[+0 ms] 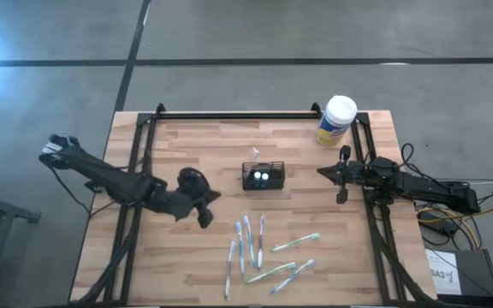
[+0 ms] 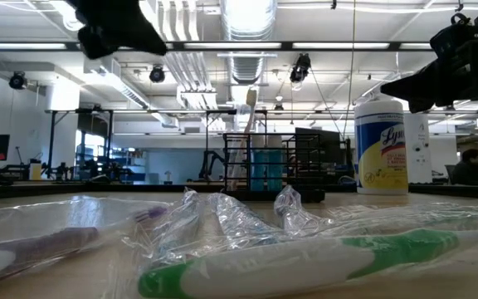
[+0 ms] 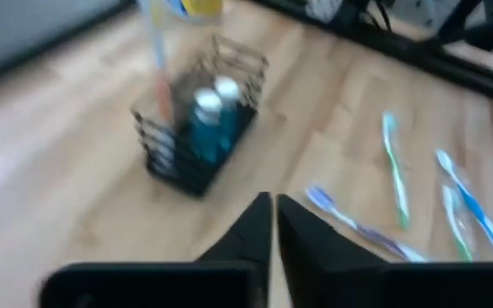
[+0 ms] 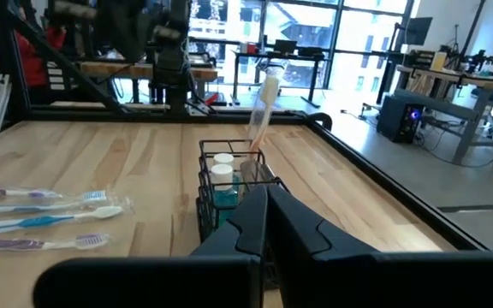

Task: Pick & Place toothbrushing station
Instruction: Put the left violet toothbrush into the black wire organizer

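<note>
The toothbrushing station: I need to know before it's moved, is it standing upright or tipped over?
Upright. The toothbrushing station sits flat on the table, two white-capped bottles and one toothbrush standing inside.

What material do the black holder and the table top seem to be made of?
The toothbrushing station looks like thin black-coated metal wire: open bars that one can see through, with a slight sheen. The table looks like light wood in a matte finish, with plank seams and grain showing. Whether it is solid wood or laminate cannot be told.

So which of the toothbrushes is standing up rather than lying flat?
The one in the black holder: that toothbrush leans upright out of it. The wrapped toothbrushes all lie flat on the table.
</note>
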`<state>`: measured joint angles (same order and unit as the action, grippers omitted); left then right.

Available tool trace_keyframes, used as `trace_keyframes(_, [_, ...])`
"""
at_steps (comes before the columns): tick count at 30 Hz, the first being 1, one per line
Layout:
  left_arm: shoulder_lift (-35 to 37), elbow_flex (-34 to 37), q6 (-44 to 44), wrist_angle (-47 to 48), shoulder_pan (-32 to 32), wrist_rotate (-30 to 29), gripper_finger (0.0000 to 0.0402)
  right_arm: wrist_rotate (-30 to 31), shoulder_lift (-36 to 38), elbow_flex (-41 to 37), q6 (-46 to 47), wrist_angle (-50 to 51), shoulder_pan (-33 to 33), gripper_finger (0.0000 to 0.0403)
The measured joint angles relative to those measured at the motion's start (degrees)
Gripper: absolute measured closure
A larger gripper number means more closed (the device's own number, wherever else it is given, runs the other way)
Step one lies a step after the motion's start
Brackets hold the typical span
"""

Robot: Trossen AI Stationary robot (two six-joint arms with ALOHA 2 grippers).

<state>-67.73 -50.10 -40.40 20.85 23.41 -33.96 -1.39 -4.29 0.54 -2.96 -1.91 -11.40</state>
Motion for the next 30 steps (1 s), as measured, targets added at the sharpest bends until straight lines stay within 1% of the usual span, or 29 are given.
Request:
trace_keyframes(5, [-7.04, 0.78, -6.88, -6.07, 1.78, 6.99, 0.0391, 0.02, 0.00, 0.00, 0.00, 0.00, -0.01, 0.0394])
trace_keyframes(9, [-13.86, 0.22, -16.81, -7.79, 2.57, 13.78, 0.0397, 0.00, -0.02, 0.00, 0.00, 0.00, -0.01, 0.0394])
trace_keyframes(11, [-17.32, -1.23, -19.61, -7.90, 3.10, 16.82, 0.0397, 0.00, -0.04, 0.00, -0.02, 0.01, 0.01, 0.0394])
trace_keyframes(13, [-20.54, -3.20, -21.12, -7.85, 3.76, 18.46, 0.0389, 0.02, -0.04, 0.00, -0.07, 0.04, 0.01, 0.0394])
trace_keyframes(14, [-22.15, -4.52, -21.44, -7.86, 3.91, 19.48, 0.0383, 0.00, -0.04, 0.00, -0.10, 0.04, -0.02, 0.0394])
trace_keyframes(17, [-26.61, -9.16, -21.77, -6.69, 3.94, 25.12, 0.0358, 0.00, -0.04, 0.00, -0.29, 0.04, -0.02, 0.0394])
trace_keyframes(19, [-29.60, -13.07, -22.53, -3.06, 3.92, 27.45, 0.0338, 0.01, -0.04, 0.00, -0.42, 0.04, 0.01, 0.0394])
trace_keyframes(21, [-32.78, -17.87, -22.76, 3.59, 3.92, 29.37, 0.0315, 0.00, -0.04, 0.00, -0.42, 0.07, 0.01, 0.0394])
trace_keyframes(25, [-39.60, -29.34, -22.82, 22.33, 3.92, 30.37, 0.0263, 0.00, -0.04, 0.00, -0.54, 0.07, 0.00, 0.0394])
trace_keyframes(26, [-41.13, -31.80, -22.72, 25.56, 3.92, 30.36, 0.0250, 0.00, -0.04, 0.00, -0.68, 0.07, 0.01, 0.0394])
trace_keyframes(28, [-44.30, -36.57, -22.03, 30.60, 3.92, 30.36, 0.0225, 0.01, -0.04, 0.00, -0.70, 0.07, -0.02, 0.0394])
trace_keyframes(30, [-46.84, -40.01, -20.44, 32.64, 3.81, 30.96, 0.0202, 0.00, -0.04, 0.00, -0.83, 0.04, -0.02, 0.0394])
